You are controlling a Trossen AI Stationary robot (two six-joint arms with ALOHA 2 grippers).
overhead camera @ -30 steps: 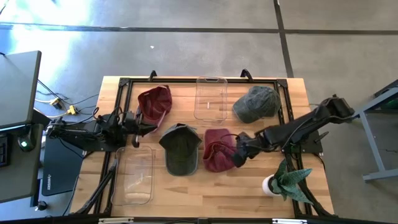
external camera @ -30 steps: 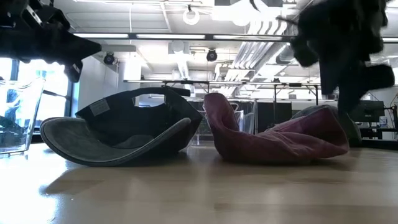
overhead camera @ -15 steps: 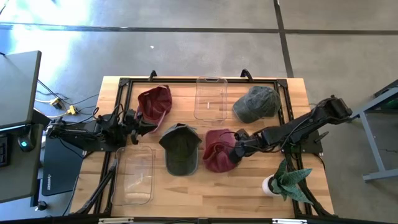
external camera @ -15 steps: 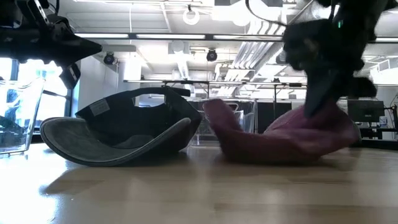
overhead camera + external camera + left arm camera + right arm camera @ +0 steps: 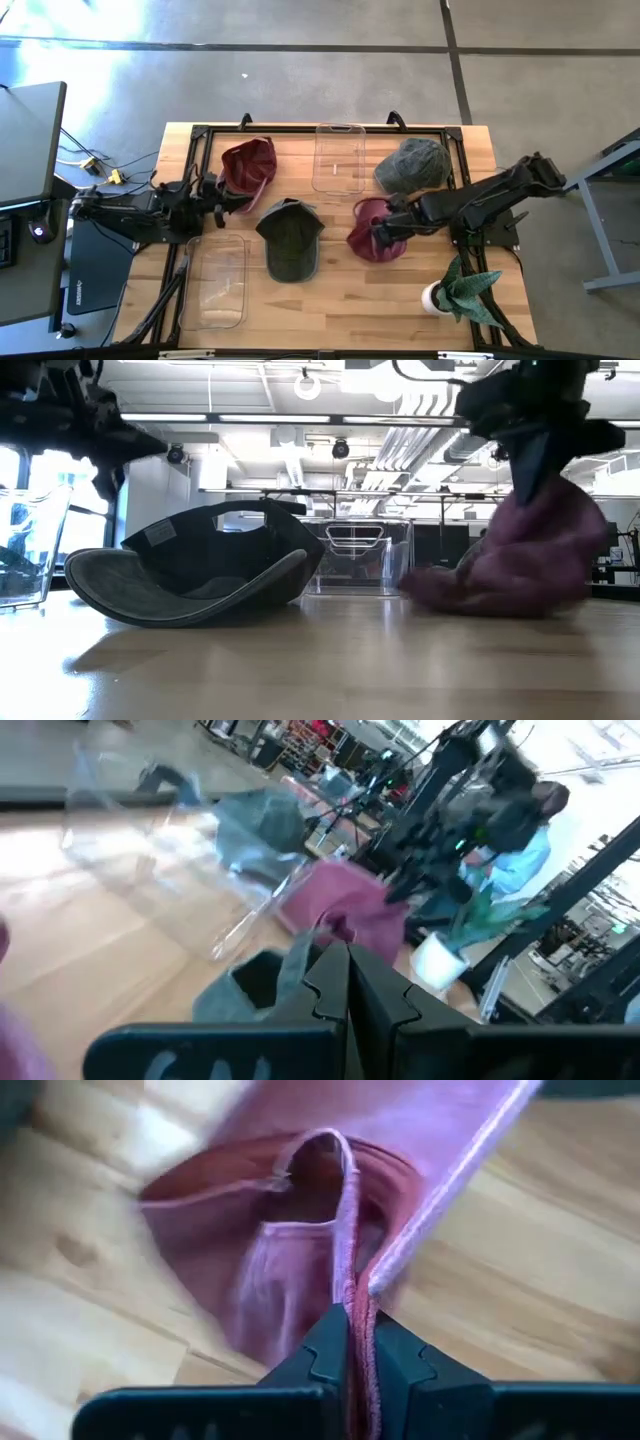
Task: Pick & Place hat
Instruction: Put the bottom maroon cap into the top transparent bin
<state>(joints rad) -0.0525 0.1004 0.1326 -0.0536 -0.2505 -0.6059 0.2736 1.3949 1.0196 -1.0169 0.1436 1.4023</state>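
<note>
Wooden table [image 5: 340,300] on grey concrete floor; right claw [image 5: 380,236] clamped on maroon hat [image 5: 367,240].

pinched cap [image 5: 372,232] right of upturned cap [image 5: 291,240]

Counts, taken around the dark cap [image 5: 291,240] at table centre:

- Hats: four. Dark cap; maroon hat [image 5: 249,166] to its upper left; maroon hat [image 5: 371,232] just right of it; grey-green hat [image 5: 411,165] to its upper right.
- Clear bins: two. One [image 5: 338,157] above the cap, one [image 5: 216,283] to its lower left.
- Potted plants: one [image 5: 458,291], to its lower right.
</note>
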